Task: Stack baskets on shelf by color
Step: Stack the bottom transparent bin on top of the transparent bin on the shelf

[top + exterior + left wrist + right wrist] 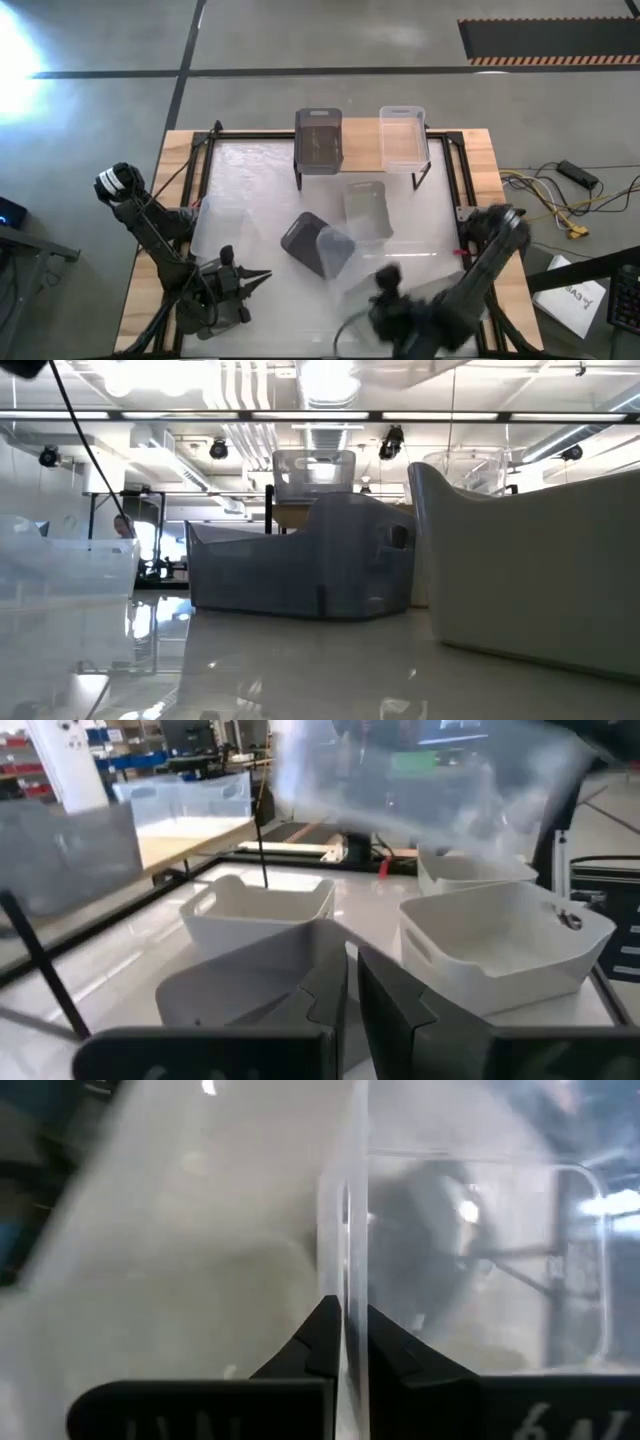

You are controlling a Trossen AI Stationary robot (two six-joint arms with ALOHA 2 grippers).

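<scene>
The work surface is a glossy white sheet (250, 200) laid on a wood-edged table (172, 170), with ceiling lights reflected in it in the low view. Around the table a grey concrete floor (350, 100) is seen, crossed by dark lines, with a yellow-and-black hazard strip (550, 60) at the far side and loose cables (560, 195) on the right. A paper with print too small to be read (582, 300) lies by the right arm's base.

The shelf (362, 148) stands at the table's far edge; a dark grey basket (319, 140) and a clear basket (403, 136) are set side by side on its top board. On the white sheet below it a light grey basket (365, 208) lies, and nearer the front another dark grey basket (303, 240) touches a light grey basket (335, 250).

The right gripper (345, 1345) is closed on the thin wall of a clear basket (345, 1210), held near the table's front. The left gripper (350, 1005) is held at the front left with only a narrow gap between its fingers and nothing in it.
</scene>
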